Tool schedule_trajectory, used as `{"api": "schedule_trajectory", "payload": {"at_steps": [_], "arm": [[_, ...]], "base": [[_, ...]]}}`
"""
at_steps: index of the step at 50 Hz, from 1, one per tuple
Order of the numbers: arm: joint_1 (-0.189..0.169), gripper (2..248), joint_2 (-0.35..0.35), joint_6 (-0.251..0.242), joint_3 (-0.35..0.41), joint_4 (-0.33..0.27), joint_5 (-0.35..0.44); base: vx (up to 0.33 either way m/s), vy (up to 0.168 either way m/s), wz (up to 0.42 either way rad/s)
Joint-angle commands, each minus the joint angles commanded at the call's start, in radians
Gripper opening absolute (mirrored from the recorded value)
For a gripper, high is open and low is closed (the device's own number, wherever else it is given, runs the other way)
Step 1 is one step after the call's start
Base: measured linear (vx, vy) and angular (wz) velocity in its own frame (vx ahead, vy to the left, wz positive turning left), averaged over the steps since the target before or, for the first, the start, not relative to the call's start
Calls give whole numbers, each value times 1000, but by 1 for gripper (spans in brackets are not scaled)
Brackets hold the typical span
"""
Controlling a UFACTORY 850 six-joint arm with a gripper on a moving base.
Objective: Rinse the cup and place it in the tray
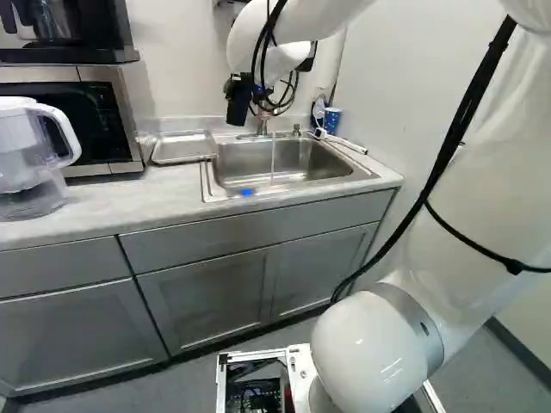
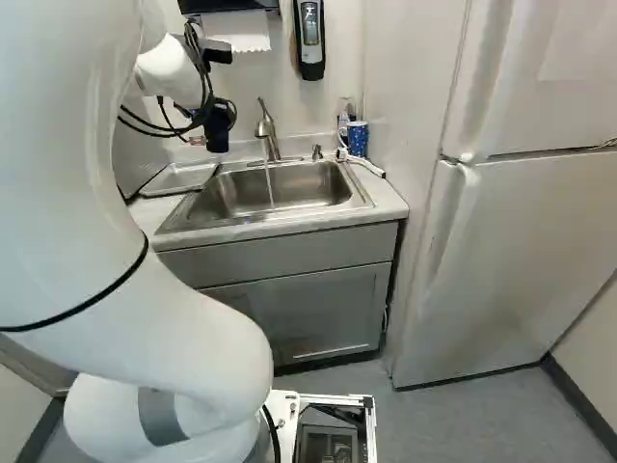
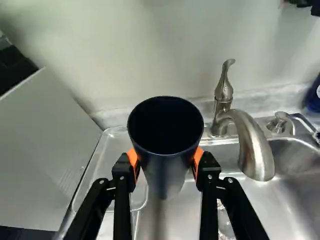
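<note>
Dark blue cup: gripped, about upright, mouth up, in the air beside the faucet and the sink. My gripper is parted to the cup's width, with an orange pad against each side. Clock positions below are read from above the cup, twelve o'clock toward the wall.

CAUTION: The water stream is running at about three o'clock and the cup is clear of it. I cannot tell whether the inside is rinsed or holds water. Probable faults:
- Cup set down unrinsed, if I skip the stream.
- Spout struck, if I travel toward three o'clock too high or too close.
- Cup slipping down, since a tapered, wet wall offers the pads little hold.
- Spill on the countertop, if I carry the cup over unemptied.
- Cup tipped at release, if its base lands on the tray's raised rim.

Surroundings: the metal tray lies at nine o'clock, low, next to the sink. The microwave stands just past it and limits my approach from that side; a clear pitcher is farther round, near eight. Soap dispenser and patterned blue mug sit at three, beyond the faucet. My looped cables could snag on the spout.
</note>
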Motion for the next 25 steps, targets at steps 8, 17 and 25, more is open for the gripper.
{"api": "schedule_trajectory", "payload": {"at_steps": [8, 17, 25], "arm": [[0, 122, 0, -84, 0, 0, 0], [0, 122, 0, -116, 0, 0, 0], [0, 122, 0, -116, 0, 0, 0]], "base": [[0, 0, 0], [0, 0, 0], [0, 0, 0]]}}
